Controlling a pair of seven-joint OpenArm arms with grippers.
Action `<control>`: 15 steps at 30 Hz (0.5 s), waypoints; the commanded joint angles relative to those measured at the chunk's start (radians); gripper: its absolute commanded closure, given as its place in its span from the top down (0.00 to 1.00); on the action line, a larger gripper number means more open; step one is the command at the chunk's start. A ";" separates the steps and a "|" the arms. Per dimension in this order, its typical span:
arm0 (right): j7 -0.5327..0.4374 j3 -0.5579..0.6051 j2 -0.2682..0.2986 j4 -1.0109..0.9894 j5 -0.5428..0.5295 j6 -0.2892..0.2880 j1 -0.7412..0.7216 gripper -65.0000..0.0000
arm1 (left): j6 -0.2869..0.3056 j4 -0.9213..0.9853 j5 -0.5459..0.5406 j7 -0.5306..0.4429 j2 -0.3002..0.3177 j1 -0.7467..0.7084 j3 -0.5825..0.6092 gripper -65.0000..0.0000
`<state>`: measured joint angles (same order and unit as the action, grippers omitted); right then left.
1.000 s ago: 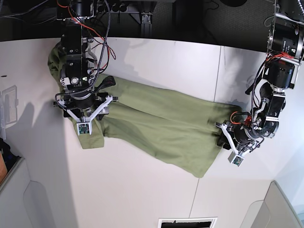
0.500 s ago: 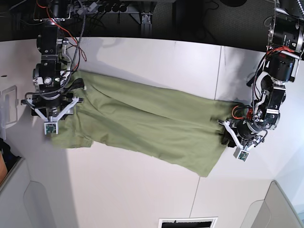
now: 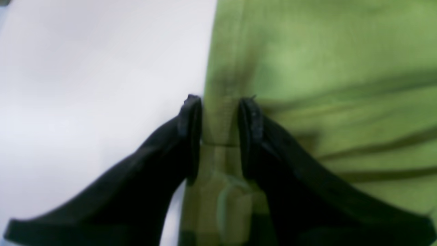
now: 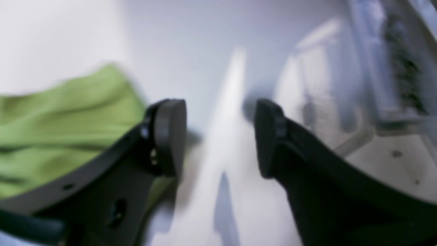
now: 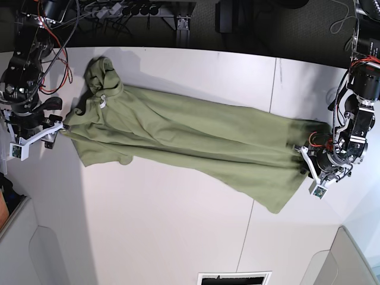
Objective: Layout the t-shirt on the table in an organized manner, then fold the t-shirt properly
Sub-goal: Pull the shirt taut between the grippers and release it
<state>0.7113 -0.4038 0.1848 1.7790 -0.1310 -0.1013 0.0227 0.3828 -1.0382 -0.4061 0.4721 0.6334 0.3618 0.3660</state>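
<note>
The olive-green t-shirt (image 5: 190, 142) lies stretched in a long band across the white table (image 5: 178, 231), neck and white tag (image 5: 102, 100) at the left. My left gripper (image 5: 304, 157) is at the shirt's right end; in the left wrist view it (image 3: 220, 102) is part open around the shirt's hemmed edge (image 3: 307, 68). My right gripper (image 5: 56, 126) is at the shirt's left edge. In the right wrist view it (image 4: 220, 112) is open with bare table (image 4: 205, 51) between the jaws and the shirt (image 4: 51, 130) beside its left finger (image 4: 169, 136).
Grey bins sit at the front left (image 5: 41, 249) and front right (image 5: 350, 261) corners. A clear plastic container (image 5: 9, 127) stands at the left edge, close to my right gripper. A dark seam (image 5: 273, 89) crosses the table at the right. A black slot (image 5: 234, 278) lies at the front edge.
My right arm has swept left, pulling the shirt's neck end out long, and its jaws now stand open off the cloth. My left gripper has shifted slightly right, still part open around the hem.
</note>
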 commanded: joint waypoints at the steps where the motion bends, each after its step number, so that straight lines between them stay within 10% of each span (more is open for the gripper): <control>1: -0.022 -0.007 0.011 0.054 0.006 0.000 0.002 0.47 | 0.014 -0.035 -0.009 -0.002 0.026 0.023 -0.005 0.33; 10: 0.038 -0.007 0.011 0.204 -0.237 -0.138 0.151 0.44 | 0.014 -0.267 -0.134 0.088 0.119 0.010 -0.005 0.33; 15: 0.028 -0.007 -0.047 0.239 -0.390 -0.345 0.227 0.00 | 0.018 -0.334 -0.137 0.087 0.168 -0.016 -0.005 0.33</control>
<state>0.7597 -0.4084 0.1356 2.0006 -0.5060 -0.4427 0.2546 0.4011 -1.3582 -0.5385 0.5762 0.7841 0.3244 0.3710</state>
